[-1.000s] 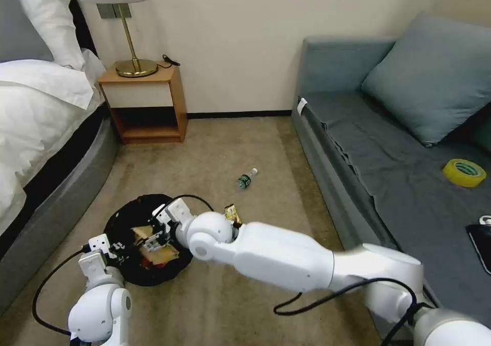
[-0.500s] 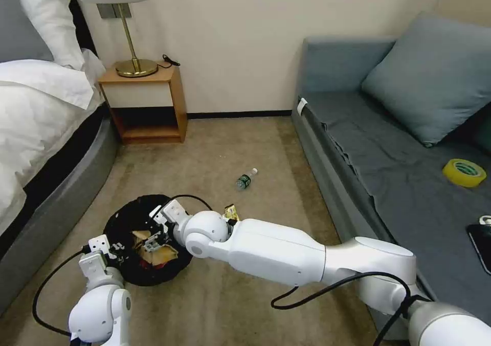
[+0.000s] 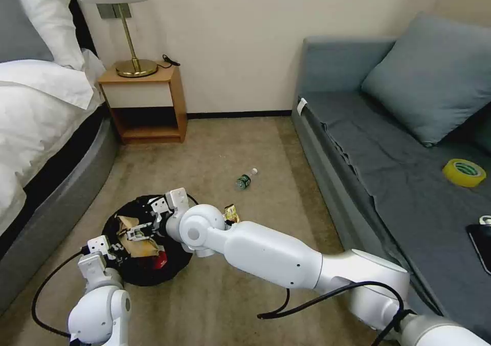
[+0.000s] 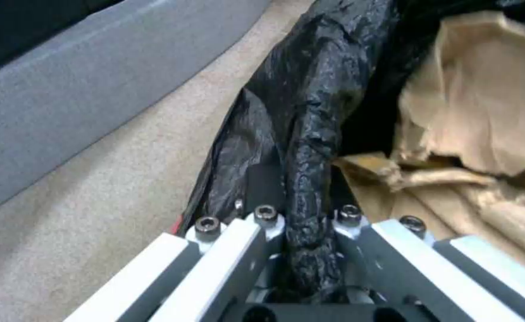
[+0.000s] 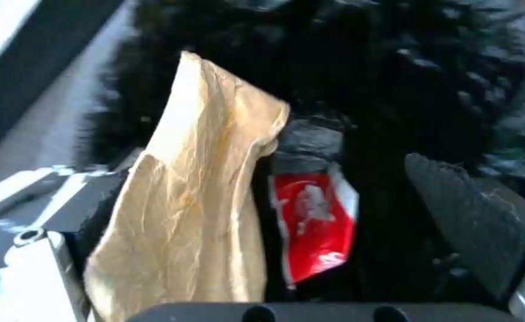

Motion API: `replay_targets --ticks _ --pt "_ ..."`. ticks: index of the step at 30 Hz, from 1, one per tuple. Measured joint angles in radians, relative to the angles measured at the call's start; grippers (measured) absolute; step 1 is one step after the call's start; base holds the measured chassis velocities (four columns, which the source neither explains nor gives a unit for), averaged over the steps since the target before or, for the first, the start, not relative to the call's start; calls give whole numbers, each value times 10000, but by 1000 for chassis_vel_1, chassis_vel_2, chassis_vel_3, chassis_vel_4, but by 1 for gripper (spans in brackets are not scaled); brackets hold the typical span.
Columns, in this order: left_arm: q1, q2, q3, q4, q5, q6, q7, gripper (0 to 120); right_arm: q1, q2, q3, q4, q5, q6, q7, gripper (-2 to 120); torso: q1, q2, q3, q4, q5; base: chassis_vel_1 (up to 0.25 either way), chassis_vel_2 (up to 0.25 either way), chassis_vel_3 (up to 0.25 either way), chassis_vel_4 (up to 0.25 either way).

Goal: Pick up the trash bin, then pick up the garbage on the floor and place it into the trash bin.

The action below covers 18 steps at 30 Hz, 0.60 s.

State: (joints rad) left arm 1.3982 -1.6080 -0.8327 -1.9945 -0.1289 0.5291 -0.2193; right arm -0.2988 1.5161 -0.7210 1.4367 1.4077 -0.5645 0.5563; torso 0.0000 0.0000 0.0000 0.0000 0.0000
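While open, tool (image 5: 286,241) around wrapper (image 5: 197,197)

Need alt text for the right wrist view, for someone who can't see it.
Seen from the wrist, the open right gripper hangs over the trash bin, whose black bag holds a crumpled tan paper wrapper draped against one finger and a red-white snack packet beside it. The other black finger pad stands clear of both.

Small round trash bin lined with crinkled black plastic bag (image 3: 134,274), its rim pinched between the left jaws. Crumpled tan paper wrapper (image 5: 185,214) lies against one right jaw, red-white snack packet (image 5: 314,221) below, between them. Gold-brown wrapper (image 3: 232,213) and small clear green-labelled bottle (image 3: 246,179) lie on carpet beyond.
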Motion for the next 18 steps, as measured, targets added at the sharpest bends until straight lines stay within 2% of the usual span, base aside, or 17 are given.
replay_targets --ticks 5,10,15,16,18 --pt "20 0 11 -8 5 -29 10 2 -147 -23 89 -23 1 -136 87 100 0 0 0 0 0 0 0 0 0" --pt "48 0 3 29 15 -93 26 2 -382 10 371 169 528 -468 50 100 0 0 0 0 0 0 0 0 0" --pt "56 0 -12 48 19 -125 40 2 -361 -143 552 417 835 -983 -354 100 -1 0 0 0 1 0 0 0 0" --pt "59 0 -12 52 20 -134 40 2 -271 -199 552 438 824 -1200 -426 100 0 0 0 0 1 0 0 0 0" --pt "61 0 -13 52 25 -143 44 2 -3 -363 366 429 3 -1611 -809 100 0 1 0 0 1 0 0 0 0"
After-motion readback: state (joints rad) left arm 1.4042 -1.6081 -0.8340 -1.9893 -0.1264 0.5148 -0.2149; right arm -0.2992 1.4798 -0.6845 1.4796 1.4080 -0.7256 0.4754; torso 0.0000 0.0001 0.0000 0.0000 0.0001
